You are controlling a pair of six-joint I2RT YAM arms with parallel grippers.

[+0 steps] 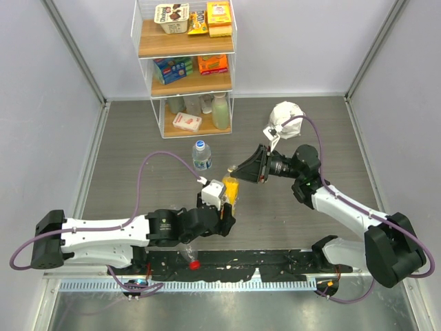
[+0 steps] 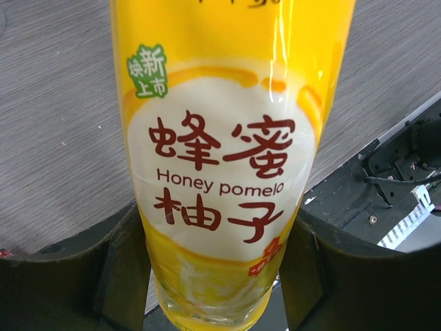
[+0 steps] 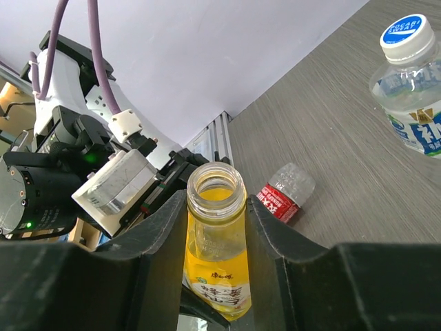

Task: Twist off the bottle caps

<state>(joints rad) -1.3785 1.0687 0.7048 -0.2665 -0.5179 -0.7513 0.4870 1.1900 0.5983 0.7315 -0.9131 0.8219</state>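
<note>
The left gripper (image 2: 219, 276) clamps the lower body of the yellow honey pomelo bottle (image 2: 220, 138). The right gripper (image 3: 217, 255) straddles its open, capless neck; whether it squeezes, I cannot tell. Just beyond its fingers lies a red-labelled bottle (image 3: 284, 194), and farther off stands a blue-labelled bottle (image 3: 411, 89), white cap (image 3: 404, 34) on
</note>
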